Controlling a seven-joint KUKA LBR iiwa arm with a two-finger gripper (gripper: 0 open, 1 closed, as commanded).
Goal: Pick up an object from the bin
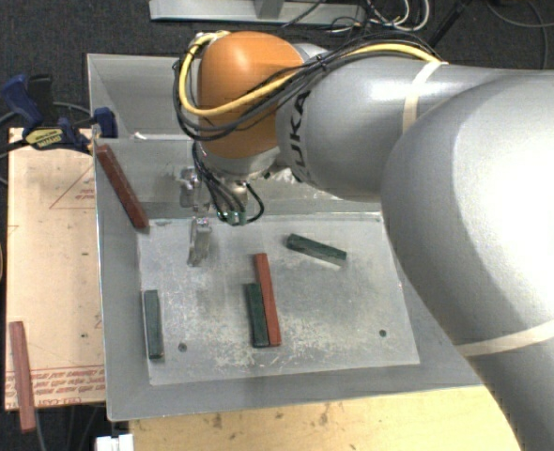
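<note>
Red-brown bar [122,188] lies along the left wall; pincer [199,252], opening unreadable, hangs over bare floor nearby.

The bin [352,322] is grey metal, its floor matt, scuffed and scratched pale. The green bars [152,324] look dull and matt; the reddish-brown bars [268,299] look smoother, perhaps wood. The arm's shell [465,158] is smooth satin silver — the orange cover [244,83] glossy, like plastic.

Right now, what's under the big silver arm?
Just past its lower edge, a green stick lies on the floor of the bin. The arm covers the bin's back right part, so anything lying there is hidden.
</note>
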